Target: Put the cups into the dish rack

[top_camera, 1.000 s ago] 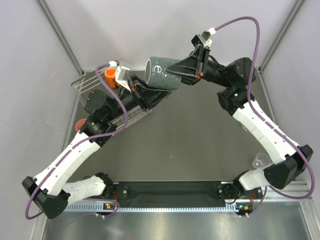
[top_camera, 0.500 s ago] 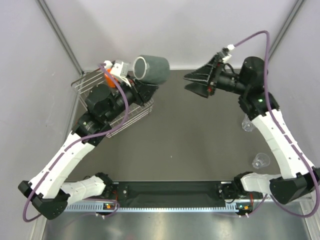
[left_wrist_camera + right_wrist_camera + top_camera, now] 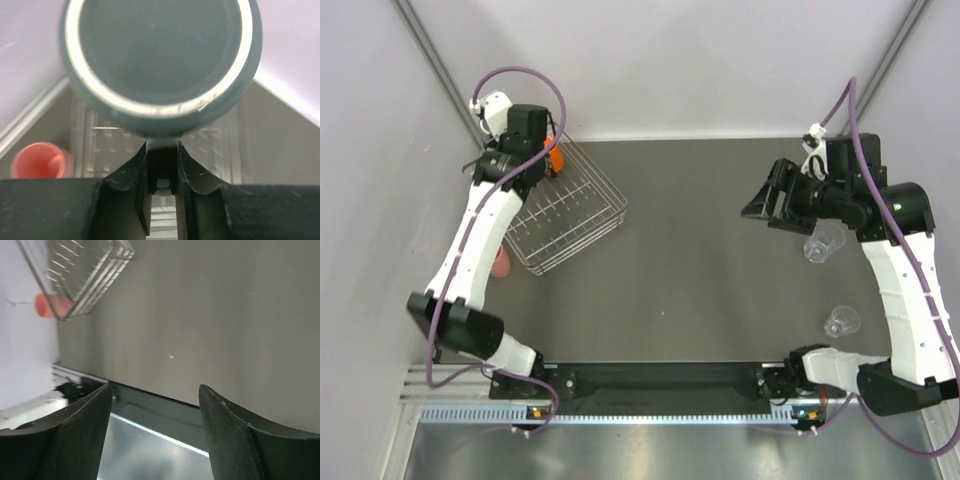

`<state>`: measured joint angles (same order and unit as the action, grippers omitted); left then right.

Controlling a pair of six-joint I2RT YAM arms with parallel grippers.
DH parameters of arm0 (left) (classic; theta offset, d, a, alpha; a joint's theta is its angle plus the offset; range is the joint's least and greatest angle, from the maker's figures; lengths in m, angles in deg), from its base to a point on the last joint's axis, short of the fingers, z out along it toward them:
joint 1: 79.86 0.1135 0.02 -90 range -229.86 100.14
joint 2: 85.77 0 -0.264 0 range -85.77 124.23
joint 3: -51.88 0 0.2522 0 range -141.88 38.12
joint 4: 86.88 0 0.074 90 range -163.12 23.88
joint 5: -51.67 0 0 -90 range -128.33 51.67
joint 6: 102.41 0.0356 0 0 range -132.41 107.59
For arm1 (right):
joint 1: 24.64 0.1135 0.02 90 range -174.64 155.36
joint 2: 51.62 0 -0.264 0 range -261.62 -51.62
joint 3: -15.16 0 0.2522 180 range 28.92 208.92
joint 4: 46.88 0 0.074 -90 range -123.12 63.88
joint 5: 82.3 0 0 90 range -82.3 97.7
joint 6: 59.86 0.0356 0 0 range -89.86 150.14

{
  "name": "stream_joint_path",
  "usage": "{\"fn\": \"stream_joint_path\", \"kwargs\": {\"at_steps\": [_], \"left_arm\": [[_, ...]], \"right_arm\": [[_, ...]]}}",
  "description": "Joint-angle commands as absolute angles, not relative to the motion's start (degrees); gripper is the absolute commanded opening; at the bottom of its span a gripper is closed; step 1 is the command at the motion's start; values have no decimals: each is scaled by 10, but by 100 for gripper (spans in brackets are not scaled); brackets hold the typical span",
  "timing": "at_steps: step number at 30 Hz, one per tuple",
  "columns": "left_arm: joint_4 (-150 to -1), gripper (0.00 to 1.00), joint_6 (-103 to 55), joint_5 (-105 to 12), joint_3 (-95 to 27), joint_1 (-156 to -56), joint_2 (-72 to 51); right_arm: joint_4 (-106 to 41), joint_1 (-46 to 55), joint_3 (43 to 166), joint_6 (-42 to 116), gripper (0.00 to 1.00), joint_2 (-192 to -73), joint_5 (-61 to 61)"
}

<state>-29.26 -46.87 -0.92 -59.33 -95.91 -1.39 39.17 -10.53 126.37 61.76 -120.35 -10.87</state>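
Note:
My left gripper (image 3: 161, 150) is shut on the handle of the dark grey cup (image 3: 160, 55), which fills the top of the left wrist view. The silver wire dish rack (image 3: 565, 215) lies below it and shows blurred behind the cup (image 3: 220, 145). In the top view my left gripper (image 3: 512, 162) is over the rack's far left corner and its wrist hides the cup. The orange mug (image 3: 553, 158) sits in that corner. My right gripper (image 3: 767, 205) is open and empty (image 3: 155, 415), in the air at the right. Two clear tumblers (image 3: 823, 243) (image 3: 841, 320) stand on the table at the right.
A salmon-pink cup (image 3: 500, 262) lies on the table just left of the rack; it also shows in the left wrist view (image 3: 40, 160) and the right wrist view (image 3: 50, 305). The rack (image 3: 80, 270) shows far off. Grey walls close in the left and back.
My right gripper let go of the dark grey cup and drew back to the right. My left gripper took the cup and swung it left over the rack's far corner.

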Motion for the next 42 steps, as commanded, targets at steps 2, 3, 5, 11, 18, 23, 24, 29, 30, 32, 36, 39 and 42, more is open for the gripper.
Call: {"fn": "stream_joint_path", "kwargs": {"at_steps": [2, 3, 5, 11, 18, 23, 24, 29, 30, 32, 36, 39, 42], "left_arm": [[-250, 0, -527, 137, -664, -944, 64], [-256, 0, -532, 154, -669, -941, 79], [-257, 0, -540, 150, -693, -930, 123], [-289, 0, -577, 176, -674, -903, 202], [-337, 0, -619, 187, -616, -884, 245], [-437, 0, -603, 152, -536, -857, 239], [-460, 0, -583, 151, -525, -857, 238], [-544, 0, -542, 154, -470, -853, 241], [-557, 0, -542, 142, -466, -850, 244], [-569, 0, -535, 132, -463, -844, 253], [-577, 0, -524, 117, -482, -837, 281], [-592, 0, -528, 105, -484, -828, 292], [-618, 0, -519, 83, -479, -818, 301]], "right_arm": [[463, -108, 1252, 525, 70, -1175, -37], [462, -108, 1246, 520, 70, -1171, -34], [458, -106, 1225, 512, 70, -1160, -35], [457, -108, 1194, 490, 71, -1140, -13], [455, -102, 1196, 482, 71, -1153, -4], [448, -99, 1207, 481, 71, -1171, 0], [447, -97, 1210, 479, 71, -1174, -1], [443, -88, 1216, 477, 72, -1187, 4], [442, -86, 1216, 475, 72, -1188, 7], [441, -84, 1216, 475, 72, -1192, 10], [443, -82, 1217, 474, 72, -1197, 8], [445, -82, 1218, 474, 71, -1199, 10], [445, -83, 1218, 473, 72, -1201, 10]]}}
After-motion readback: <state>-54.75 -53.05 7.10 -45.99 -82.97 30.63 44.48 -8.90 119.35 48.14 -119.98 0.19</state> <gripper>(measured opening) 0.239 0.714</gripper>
